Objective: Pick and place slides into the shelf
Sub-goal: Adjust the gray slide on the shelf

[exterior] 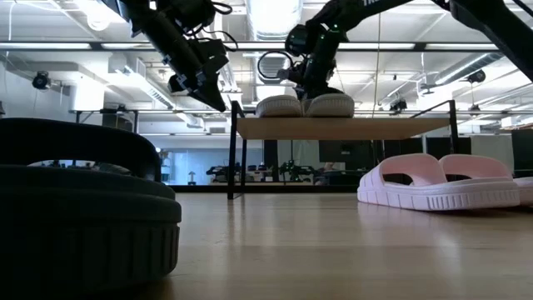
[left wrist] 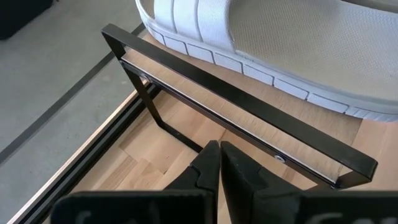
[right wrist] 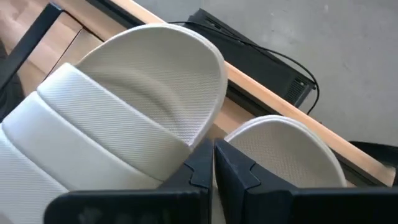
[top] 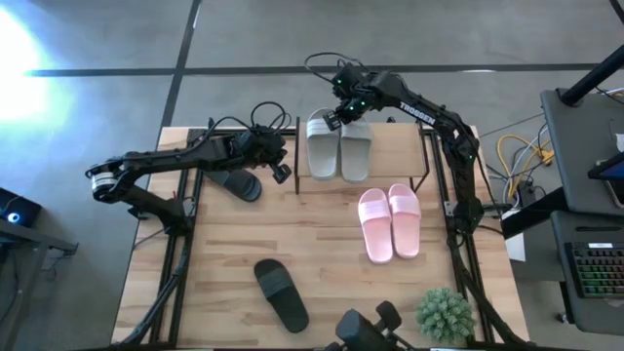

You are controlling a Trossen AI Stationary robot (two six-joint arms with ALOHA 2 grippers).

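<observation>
- Already on the small low shelf of light board and thin black frame: the pale grey pair of rubber slide sandals, side by side at the shelf's left end, straps toward the table's back.
- Room left on the shelf to the right of the grey pair, judged enough for perhaps one more sandal.
- Still off the shelf: the pink pair of rubber slides, side by side on the wooden tabletop just in front of the shelf's right part.
- Also off the shelf: one black rubber slide just left of the shelf, under the left arm; the other black slide well in front of the shelf, near the table's front edge.
- Right gripper over the toe end of the grey pair, fingers together, holding nothing.
- Left gripper just beside the shelf's left frame, fingers together, empty.
- By this count, two of six placed, four left.
</observation>
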